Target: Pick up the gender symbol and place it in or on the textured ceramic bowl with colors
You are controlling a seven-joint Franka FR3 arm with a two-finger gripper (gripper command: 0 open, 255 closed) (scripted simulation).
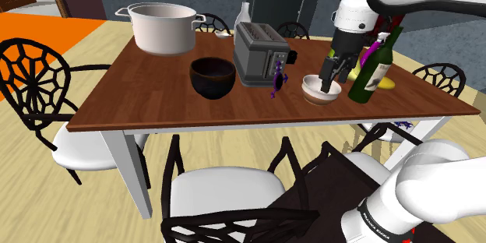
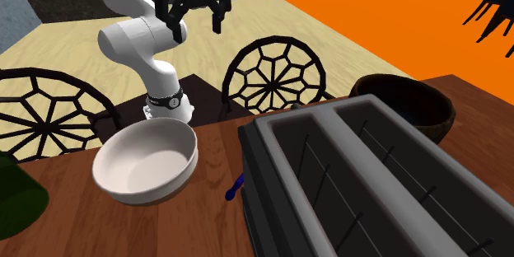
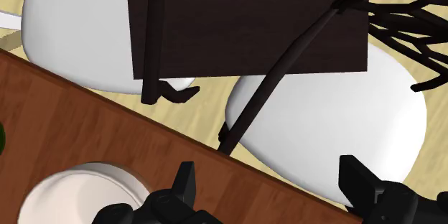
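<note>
My gripper [image 1: 330, 76] hangs empty, fingers apart, over the pale bowl [image 1: 320, 91]. The purple symbol [image 1: 278, 76] stands against the toaster [image 1: 261, 53], near the bowl. It looks thin, light and stiff; I'd pinch its shaft.

Bright, flat light everywhere.
The table [image 1: 156, 97] casts only faint shade on the floor below; the white bowl [image 2: 144, 165] shades softly inside.

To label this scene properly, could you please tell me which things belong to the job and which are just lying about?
Job: purple symbol, light bowl, open gripper.
Lying about: pot, dark bowl, toaster, green bottle, chairs.
</note>
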